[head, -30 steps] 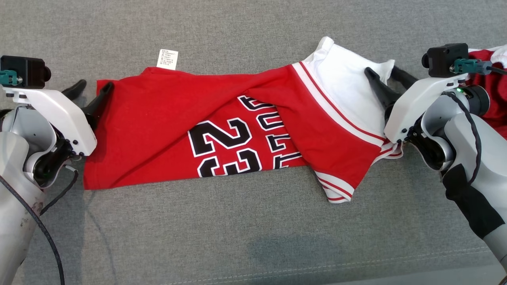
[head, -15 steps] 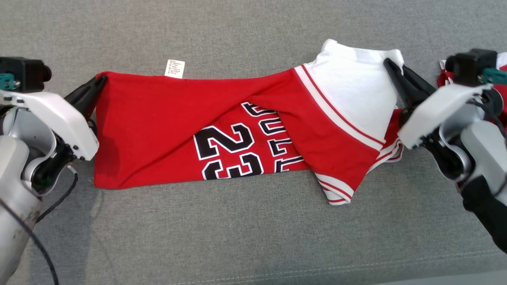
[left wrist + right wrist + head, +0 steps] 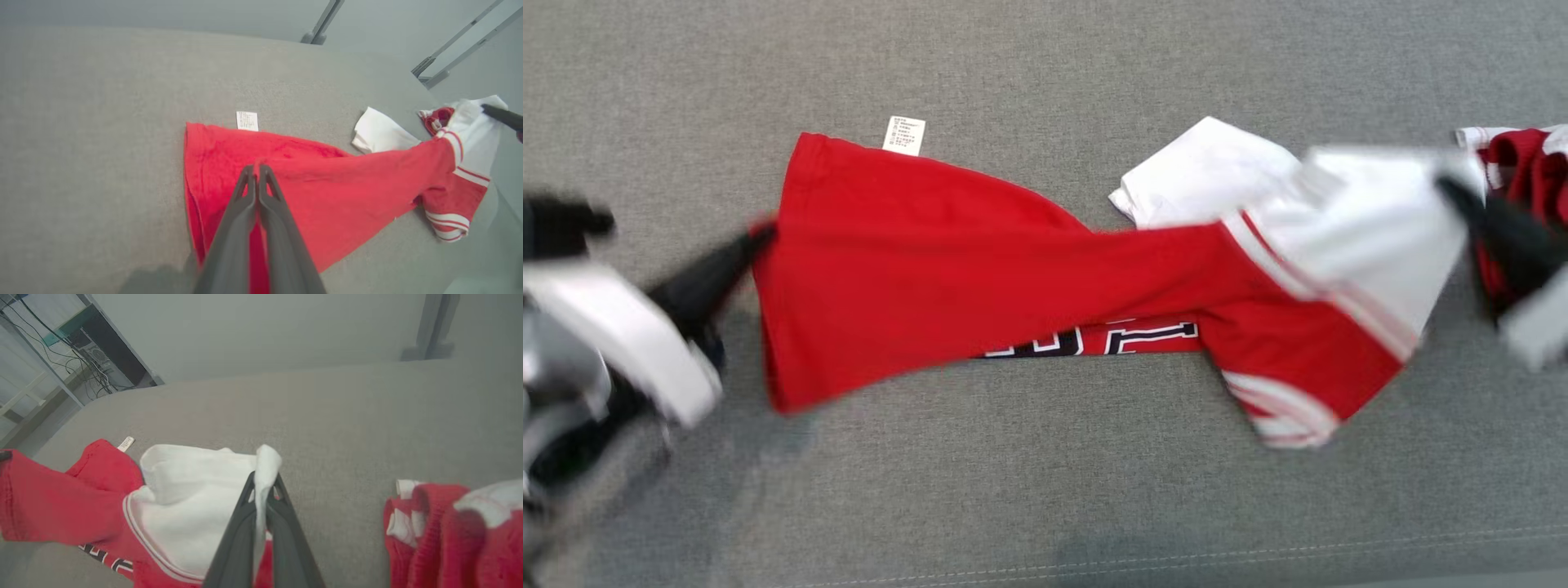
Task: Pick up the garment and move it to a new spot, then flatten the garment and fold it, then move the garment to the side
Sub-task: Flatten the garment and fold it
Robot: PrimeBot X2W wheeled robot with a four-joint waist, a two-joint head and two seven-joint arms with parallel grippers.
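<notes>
So at this point you were in the flatten step, I'd say. Starting on the left: your left gripper had its fingers pressed together on the left-hand edge of the red jersey, with a bit of red cloth pinched right at the tips. The head view was blurry around both arms. The jersey sat mid-cushion, pulled taut left to right between your two grippers. Its upper layer was lifted while the lower layer lay flat. The care label poked out at the far edge, and just a strip of black-and-white lettering peeked out along the near edge. Further right, one white sleeve lay on the cushion behind the raised part. Your right gripper was clamped shut too, nipping the white cloth at that end.

My guess for the next move: bring both pinched ends toward the near edge at the same pace, hold the tension so the layer lands smooth, open the jersey out, then let go together. I'd watch that loose sleeve for bunching. The second red garment was heaped just beside your right gripper, so I'd avoid snagging it.

The surface was a grey cushion of woven fabric, with a stitched seam near the front. The wrist views showed metal legs, a dark computer tower with cables, a post and pale floor.
</notes>
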